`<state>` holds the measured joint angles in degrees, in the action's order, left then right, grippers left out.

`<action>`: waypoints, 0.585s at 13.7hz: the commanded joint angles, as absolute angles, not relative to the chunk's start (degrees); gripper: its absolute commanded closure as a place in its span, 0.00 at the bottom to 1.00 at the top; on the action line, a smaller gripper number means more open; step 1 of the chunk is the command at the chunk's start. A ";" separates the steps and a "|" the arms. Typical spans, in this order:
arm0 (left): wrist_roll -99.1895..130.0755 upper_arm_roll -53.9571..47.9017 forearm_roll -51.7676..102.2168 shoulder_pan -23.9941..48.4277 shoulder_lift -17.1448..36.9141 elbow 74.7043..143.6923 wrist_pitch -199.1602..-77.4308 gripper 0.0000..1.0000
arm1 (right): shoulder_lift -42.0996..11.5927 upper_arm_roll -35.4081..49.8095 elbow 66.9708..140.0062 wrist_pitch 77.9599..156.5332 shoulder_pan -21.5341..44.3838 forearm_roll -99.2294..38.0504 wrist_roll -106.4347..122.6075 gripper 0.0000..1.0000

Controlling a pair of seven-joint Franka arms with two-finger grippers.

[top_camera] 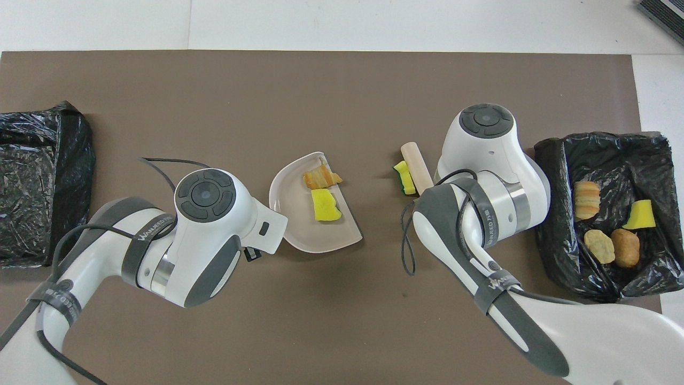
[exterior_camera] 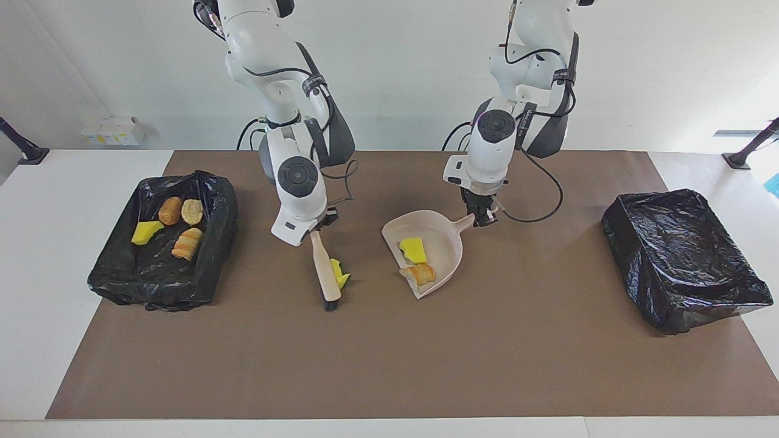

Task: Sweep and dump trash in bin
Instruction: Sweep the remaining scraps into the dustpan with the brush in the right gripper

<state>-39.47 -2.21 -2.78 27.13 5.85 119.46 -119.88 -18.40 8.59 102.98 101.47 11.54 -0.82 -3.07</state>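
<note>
My right gripper (exterior_camera: 317, 226) is shut on the handle of a beige brush (exterior_camera: 324, 267), whose bristles rest on the brown mat. A yellow sponge piece of trash (exterior_camera: 339, 272) lies against the brush on the side toward the dustpan. My left gripper (exterior_camera: 484, 217) is shut on the handle of the beige dustpan (exterior_camera: 447, 243), which rests on the mat. In the pan lie a yellow sponge chunk (exterior_camera: 413, 248) and a bread-like lump (exterior_camera: 420, 274). In the overhead view both hands hide their fingers; the brush (top_camera: 417, 168), the loose sponge (top_camera: 405, 178) and the dustpan (top_camera: 299, 230) show.
A black-lined bin (exterior_camera: 152, 286) at the right arm's end holds several trash pieces: bread lumps and a yellow sponge (exterior_camera: 146, 232). A second black-bagged bin (exterior_camera: 681, 267) stands at the left arm's end. A cable loops from the left wrist.
</note>
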 commanded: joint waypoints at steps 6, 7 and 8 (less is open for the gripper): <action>-39.81 -2.02 -2.29 31.19 5.89 122.95 -126.28 1.00 | -13.89 9.05 106.35 104.33 23.54 -22.31 -18.70 1.00; -40.86 -2.11 -2.29 31.11 5.71 124.09 -128.39 1.00 | -12.93 9.05 106.00 104.15 23.55 -22.85 -20.03 1.00; -43.22 -2.11 -2.20 30.68 5.89 124.28 -129.97 1.00 | -12.05 9.05 106.00 103.72 23.21 -22.85 -20.21 1.00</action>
<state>-40.15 -2.66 -2.81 29.92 6.03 122.17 -126.03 -15.13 9.12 104.67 103.69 24.46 -20.82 -19.20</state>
